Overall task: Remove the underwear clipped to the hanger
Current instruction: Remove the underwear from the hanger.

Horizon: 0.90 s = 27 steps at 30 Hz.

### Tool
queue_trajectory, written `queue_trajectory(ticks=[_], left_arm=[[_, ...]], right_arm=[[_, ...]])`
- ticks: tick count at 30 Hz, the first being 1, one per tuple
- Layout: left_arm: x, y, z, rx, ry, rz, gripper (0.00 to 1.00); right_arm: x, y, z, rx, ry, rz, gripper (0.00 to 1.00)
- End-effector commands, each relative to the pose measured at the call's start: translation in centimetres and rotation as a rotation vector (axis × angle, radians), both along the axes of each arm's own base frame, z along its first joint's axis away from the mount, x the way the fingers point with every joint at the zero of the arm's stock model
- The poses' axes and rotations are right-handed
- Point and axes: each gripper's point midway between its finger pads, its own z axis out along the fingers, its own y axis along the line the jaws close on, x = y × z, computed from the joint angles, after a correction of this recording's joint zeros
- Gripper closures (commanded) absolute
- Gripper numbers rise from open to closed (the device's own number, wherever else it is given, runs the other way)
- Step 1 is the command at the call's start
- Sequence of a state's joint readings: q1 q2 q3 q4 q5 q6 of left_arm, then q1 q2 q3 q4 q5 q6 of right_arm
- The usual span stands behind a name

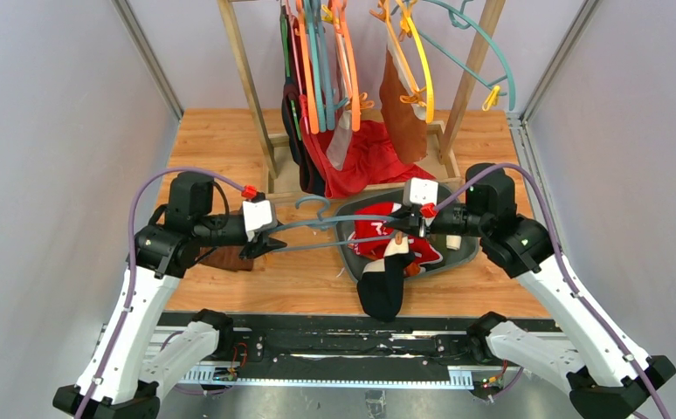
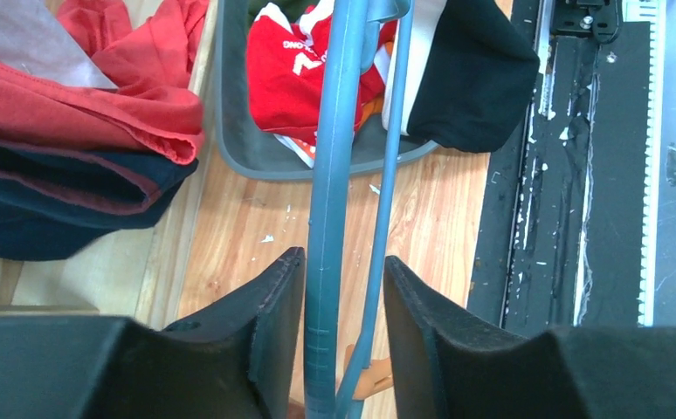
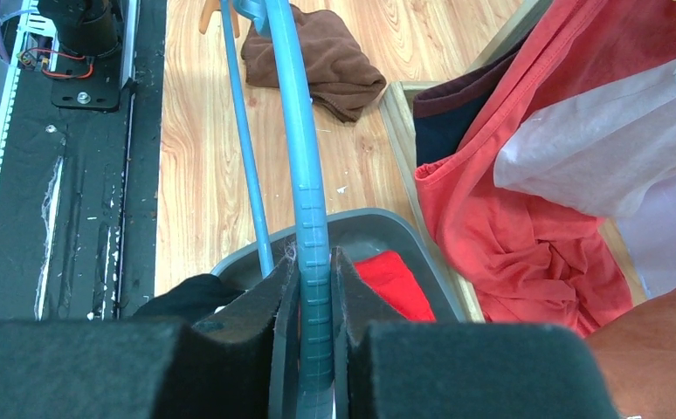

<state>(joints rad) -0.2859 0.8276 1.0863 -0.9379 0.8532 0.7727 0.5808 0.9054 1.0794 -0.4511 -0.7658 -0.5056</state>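
Note:
A blue hanger (image 1: 334, 223) lies level between my two grippers, above a grey tray (image 1: 465, 253). My right gripper (image 1: 402, 229) is shut on its thick bar (image 3: 304, 175). My left gripper (image 1: 260, 249) straddles both bars at the other end (image 2: 330, 175); one finger (image 2: 273, 297) touches the thick bar, the other stands off the thin one, so it is open. Red underwear with white trim (image 1: 396, 243) lies in the tray (image 2: 238, 131). Black underwear (image 1: 384, 288) droops over the tray's near rim below the hanger; I cannot tell whether a clip holds it.
A wooden rack (image 1: 247, 78) at the back carries several coloured hangers, a large red cloth (image 1: 369, 157), dark cloths and a brown hanging cloth (image 1: 400, 113). A brown cloth (image 1: 230, 257) lies on the table by the left arm. An orange clip (image 2: 369, 380) sits at the hanger's left end.

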Motion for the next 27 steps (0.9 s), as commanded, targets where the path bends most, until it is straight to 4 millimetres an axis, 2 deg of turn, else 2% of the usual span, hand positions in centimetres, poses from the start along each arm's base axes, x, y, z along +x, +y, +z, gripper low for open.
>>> queue_trajectory(ticks=[1,8,11,12,14,16,17,21,27], left_arm=[[-0.1,-0.2,0.1,0.002,-0.015,-0.017,0.61],[0.3,0.1,0.6,0.018,-0.061,-0.011,0.86],[0.7,0.4,0.8,0.046,-0.122,-0.013,0.99],[0.9,0.6,1.0,0.057,-0.149,-0.010,1.00],[1.3,1.1,1.6,0.081,-0.200,0.003,1.00],[1.7,1.4,2.4,0.097,-0.245,0.016,1.00],[1.8,1.6,2.8,0.104,-0.271,0.021,1.00],[2.0,2.5,5.3,0.135,-0.406,0.044,1.00],[1.6,4.0,9.5,0.184,-0.621,0.075,1.00]], right_arm=[[-0.9,0.4,0.7,0.030,-0.030,0.040,0.99],[-1.4,0.4,-0.1,0.022,-0.025,0.069,0.98],[-1.9,0.4,-0.4,0.022,-0.014,0.090,0.82],[-2.2,0.4,-0.5,0.023,-0.008,0.104,0.73],[-2.6,0.4,-0.6,0.024,0.001,0.121,0.63],[-2.9,0.3,-0.5,0.029,0.003,0.128,0.45],[-3.0,0.2,-0.4,0.032,0.002,0.130,0.39],[-3.2,-0.2,0.6,0.066,0.007,0.120,0.35],[-3.2,-1.3,4.0,0.192,0.065,0.057,0.34]])
